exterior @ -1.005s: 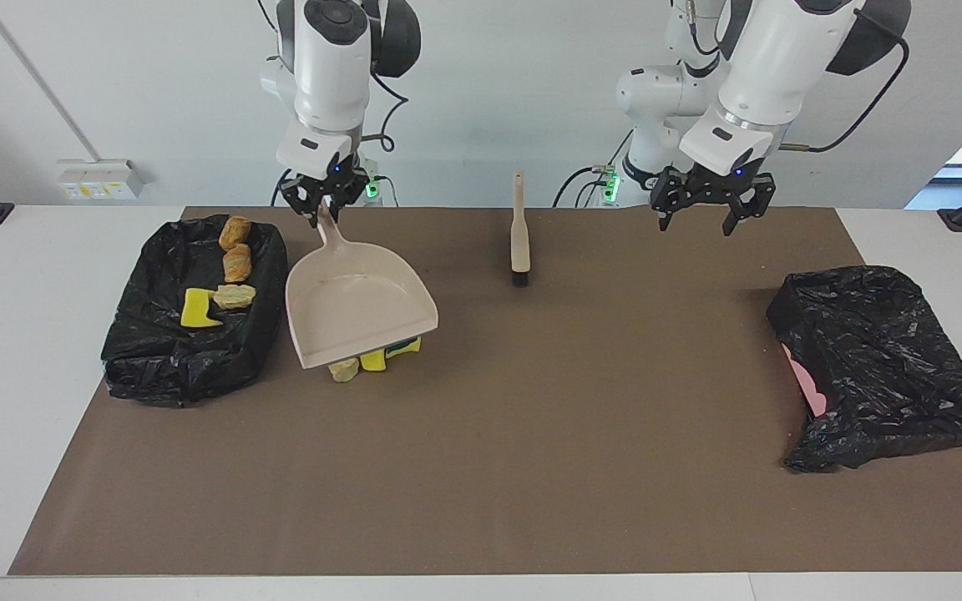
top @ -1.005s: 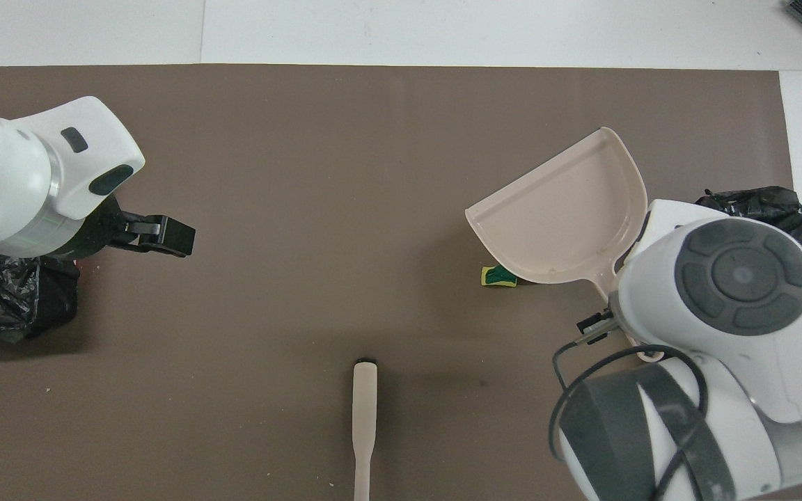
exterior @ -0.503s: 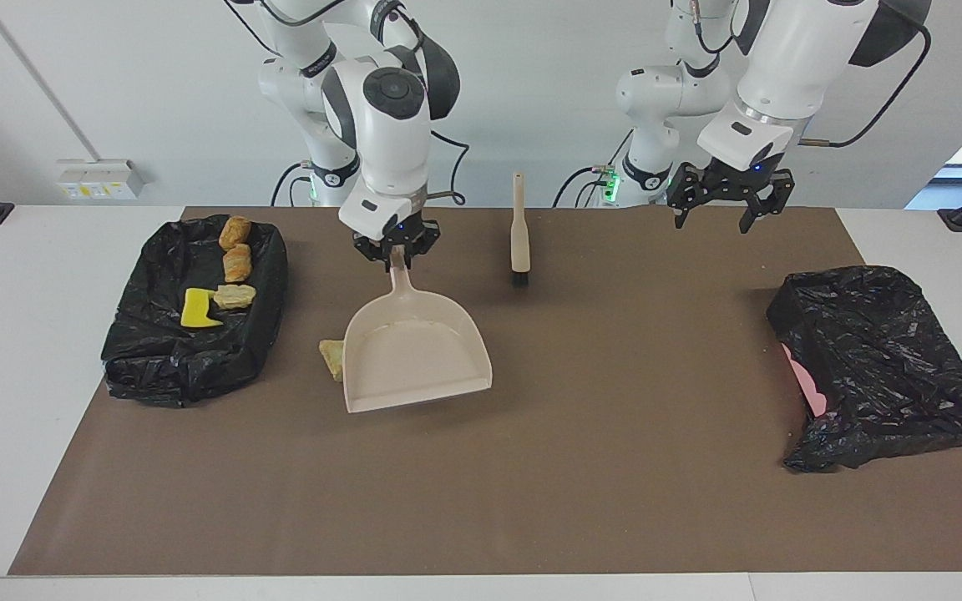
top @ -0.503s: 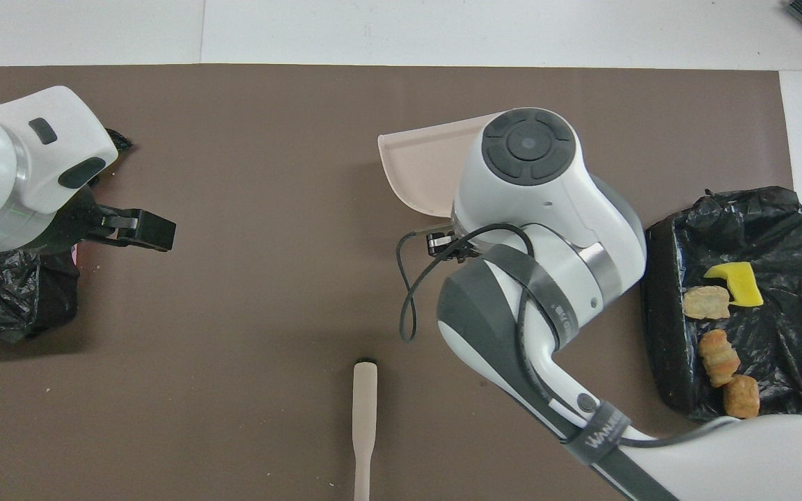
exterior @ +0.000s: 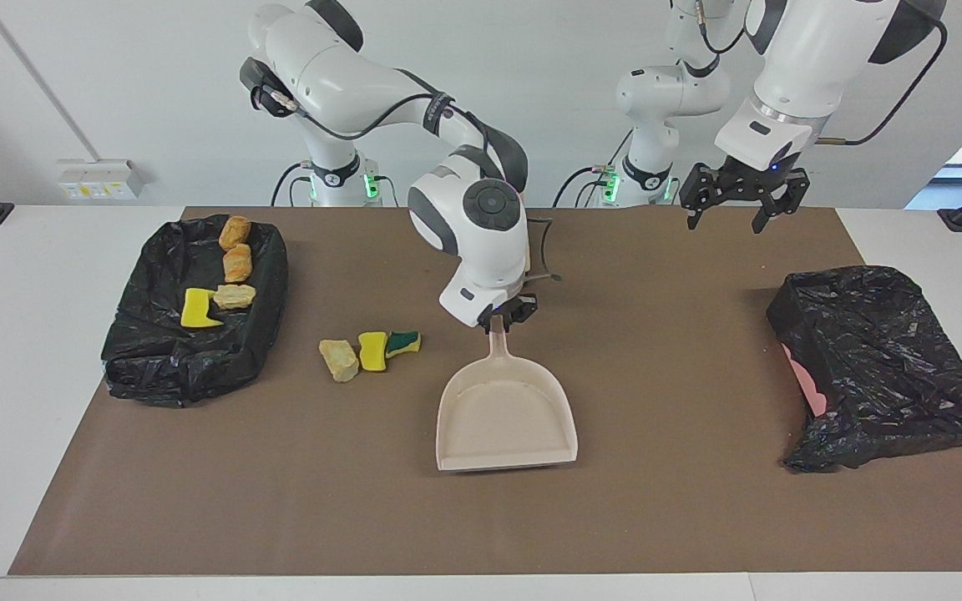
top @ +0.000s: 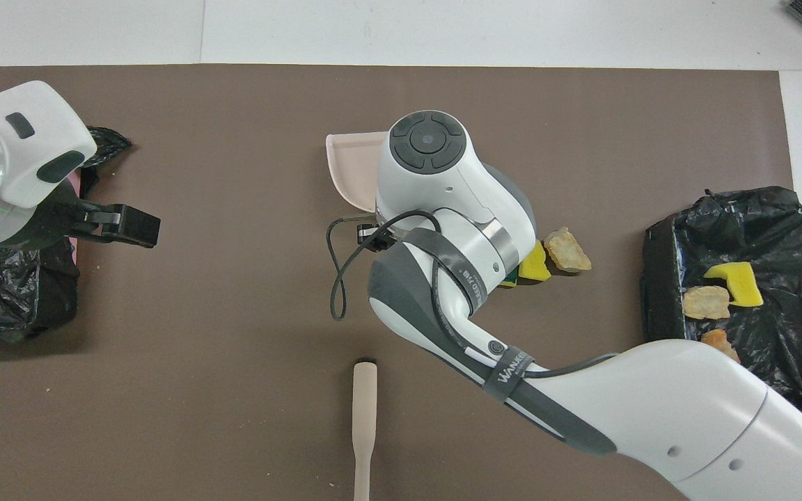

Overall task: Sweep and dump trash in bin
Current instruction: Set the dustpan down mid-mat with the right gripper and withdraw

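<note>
Bin (exterior: 189,367): black-lined, at the right arm's end; four scraps (exterior: 235,296) inside, unmoved.
Loose trash (exterior: 368,352): three pieces on the mat, uncovered now that the dustpan has gone.
Dustpan (exterior: 506,413): carried to mid-table, mouth away from the robots.
Right gripper (exterior: 498,321): pinching the dustpan handle.
Left gripper (exterior: 736,200): jaws spread, raised higher than before.

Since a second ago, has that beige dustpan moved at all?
Yes. The dustpan, held by the right gripper, has swung away from the trash-filled bin toward the table's middle, uncovering three scraps on the mat.
</note>
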Controlling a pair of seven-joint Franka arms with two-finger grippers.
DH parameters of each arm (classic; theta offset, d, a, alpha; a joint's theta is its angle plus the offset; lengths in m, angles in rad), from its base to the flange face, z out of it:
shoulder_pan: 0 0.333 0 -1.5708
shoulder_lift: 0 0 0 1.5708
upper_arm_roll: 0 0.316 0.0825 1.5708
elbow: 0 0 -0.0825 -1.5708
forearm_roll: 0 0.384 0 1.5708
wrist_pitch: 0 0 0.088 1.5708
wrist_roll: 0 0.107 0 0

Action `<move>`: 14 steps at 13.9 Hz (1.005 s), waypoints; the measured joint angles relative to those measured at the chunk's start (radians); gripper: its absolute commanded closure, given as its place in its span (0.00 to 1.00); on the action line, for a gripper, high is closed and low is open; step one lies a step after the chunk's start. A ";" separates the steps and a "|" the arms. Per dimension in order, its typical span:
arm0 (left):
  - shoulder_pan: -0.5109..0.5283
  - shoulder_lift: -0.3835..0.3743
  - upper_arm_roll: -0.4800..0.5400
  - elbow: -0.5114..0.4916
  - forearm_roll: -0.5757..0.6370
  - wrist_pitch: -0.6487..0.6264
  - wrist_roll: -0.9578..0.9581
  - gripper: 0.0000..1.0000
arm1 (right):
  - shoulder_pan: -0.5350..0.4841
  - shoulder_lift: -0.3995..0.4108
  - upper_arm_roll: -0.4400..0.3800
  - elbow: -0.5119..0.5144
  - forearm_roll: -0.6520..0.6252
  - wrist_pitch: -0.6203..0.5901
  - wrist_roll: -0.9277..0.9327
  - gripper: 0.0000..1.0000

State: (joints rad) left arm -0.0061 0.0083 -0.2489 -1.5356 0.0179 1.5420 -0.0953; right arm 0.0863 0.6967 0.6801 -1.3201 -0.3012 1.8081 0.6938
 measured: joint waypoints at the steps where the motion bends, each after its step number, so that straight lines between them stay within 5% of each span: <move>1: 0.000 0.000 0.000 0.000 0.000 0.000 0.000 0.00 | 0.004 0.007 0.000 0.000 0.000 0.004 0.007 1.00; 5: -0.004 0.000 0.034 0.000 0.000 -0.002 0.006 0.00 | 0.021 0.034 -0.001 -0.003 -0.002 0.084 0.016 1.00; 6: -0.017 0.000 0.055 0.000 0.000 -0.002 0.010 0.00 | 0.032 0.046 -0.002 -0.003 -0.007 0.093 0.032 0.90; 7: -0.041 0.000 0.088 0.000 0.000 -0.002 0.011 0.00 | 0.044 0.055 -0.004 -0.002 -0.012 0.096 0.044 0.52; 8: -0.064 0.000 0.118 0.001 0.000 -0.003 0.012 0.00 | 0.054 0.059 -0.006 -0.002 -0.017 0.096 0.049 0.01; 14: -0.081 -0.010 0.154 0.003 0.000 -0.011 0.013 0.00 | 0.037 -0.033 0.055 -0.013 -0.052 -0.027 0.053 0.00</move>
State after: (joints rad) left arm -0.0866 -0.0015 -0.0948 -1.5331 0.0179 1.5308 -0.0826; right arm 0.1234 0.6637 0.7353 -1.3330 -0.3530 1.7810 0.7467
